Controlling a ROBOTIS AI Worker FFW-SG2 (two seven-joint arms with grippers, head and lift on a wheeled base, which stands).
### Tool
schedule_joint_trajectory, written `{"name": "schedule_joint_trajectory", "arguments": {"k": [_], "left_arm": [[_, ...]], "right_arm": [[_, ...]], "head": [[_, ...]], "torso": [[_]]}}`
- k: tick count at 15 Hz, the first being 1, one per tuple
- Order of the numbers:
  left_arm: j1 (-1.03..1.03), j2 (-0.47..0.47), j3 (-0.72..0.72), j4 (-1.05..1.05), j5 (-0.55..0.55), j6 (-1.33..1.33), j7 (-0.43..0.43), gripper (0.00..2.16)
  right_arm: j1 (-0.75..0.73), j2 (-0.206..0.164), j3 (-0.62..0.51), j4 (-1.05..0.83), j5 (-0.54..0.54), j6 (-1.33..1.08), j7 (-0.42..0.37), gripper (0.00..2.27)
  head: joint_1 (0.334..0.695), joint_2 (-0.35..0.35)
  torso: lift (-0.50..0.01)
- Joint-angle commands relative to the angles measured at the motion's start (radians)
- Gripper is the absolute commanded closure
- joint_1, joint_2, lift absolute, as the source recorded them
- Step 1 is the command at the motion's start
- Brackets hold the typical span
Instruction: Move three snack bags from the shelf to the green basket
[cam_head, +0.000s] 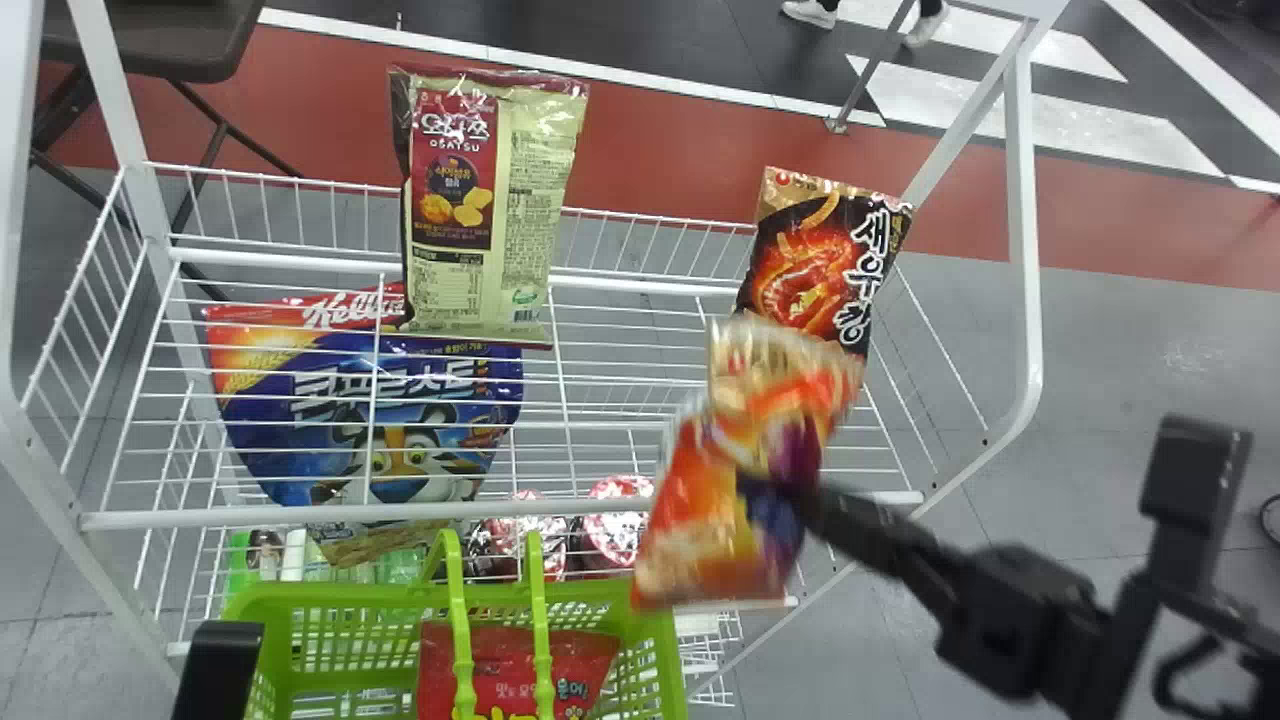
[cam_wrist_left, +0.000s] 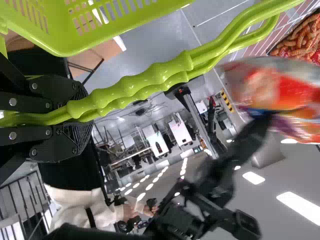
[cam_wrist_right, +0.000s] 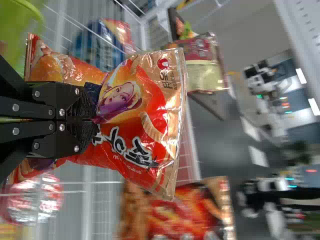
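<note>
The green basket (cam_head: 330, 600) hangs at the head view's lower left, a red bag (cam_head: 500, 655) inside, its handles (cam_wrist_left: 150, 77) pinched by my left claw (cam_wrist_left: 82, 116). Right of centre, my right claw (cam_wrist_right: 94, 119) pinches an orange snack bag (cam_head: 700, 505); I should lower it between the handles before releasing. Bold lettering (cam_wrist_right: 125, 150) crosses its front.

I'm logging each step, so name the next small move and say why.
Probably the right gripper should bring the orange snack bag left, over the basket's opening, before letting go. It grips the bag, but the head view shows the bag mostly right of that opening. The left gripper holds the basket's handles; a red bag lies inside.
</note>
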Motion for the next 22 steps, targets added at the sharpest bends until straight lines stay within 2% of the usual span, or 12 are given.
{"name": "schedule_joint_trajectory", "arguments": {"k": [1, 4, 8, 13, 18, 19, 20, 21, 22], "left_arm": [[-0.012, -0.003, -0.007, 0.009, -0.001, 0.000, 0.005, 1.70], [-0.020, -0.005, -0.019, 0.011, -0.004, 0.000, 0.011, 1.70], [-0.021, -0.005, -0.034, 0.011, -0.007, 0.000, 0.023, 1.70], [-0.021, -0.005, -0.046, 0.009, -0.012, 0.000, 0.032, 1.70], [-0.021, -0.005, -0.060, 0.008, -0.013, 0.000, 0.034, 1.70], [-0.021, -0.005, -0.060, 0.006, -0.013, 0.000, 0.034, 1.70], [-0.021, -0.003, -0.062, 0.006, -0.015, 0.000, 0.035, 1.70], [-0.021, -0.003, -0.062, 0.006, -0.015, 0.000, 0.035, 1.70], [-0.021, -0.002, -0.060, 0.004, -0.013, 0.000, 0.034, 1.70]], "right_arm": [[-0.017, 0.001, -0.124, -0.019, -0.085, 0.172, 0.027, 2.10], [-0.012, 0.001, -0.079, 0.054, -0.091, 0.172, 0.053, 2.10], [-0.003, -0.006, 0.136, 0.255, -0.031, 0.172, 0.052, 2.10], [-0.014, -0.032, 0.364, 0.360, 0.062, 0.172, 0.038, 2.10], [-0.099, -0.048, 0.485, 0.489, 0.116, 0.172, 0.038, 2.09], [-0.119, -0.049, 0.498, 0.518, 0.118, 0.172, 0.041, 1.99], [-0.133, -0.049, 0.502, 0.544, 0.118, 0.172, 0.053, 1.69], [-0.144, -0.055, 0.504, 0.570, 0.118, 0.149, 0.068, 1.03], [-0.141, -0.061, 0.501, 0.573, 0.119, 0.087, 0.070, 0.09]], "head": [[0.695, -0.350], [0.695, -0.350], [0.695, -0.350], [0.695, -0.350], [0.695, -0.350], [0.695, -0.350], [0.695, -0.350], [0.695, -0.350], [0.695, -0.350]], "torso": [[-0.047], [-0.047], [-0.047], [-0.047], [-0.047], [-0.047], [-0.047], [-0.047], [-0.047]]}}
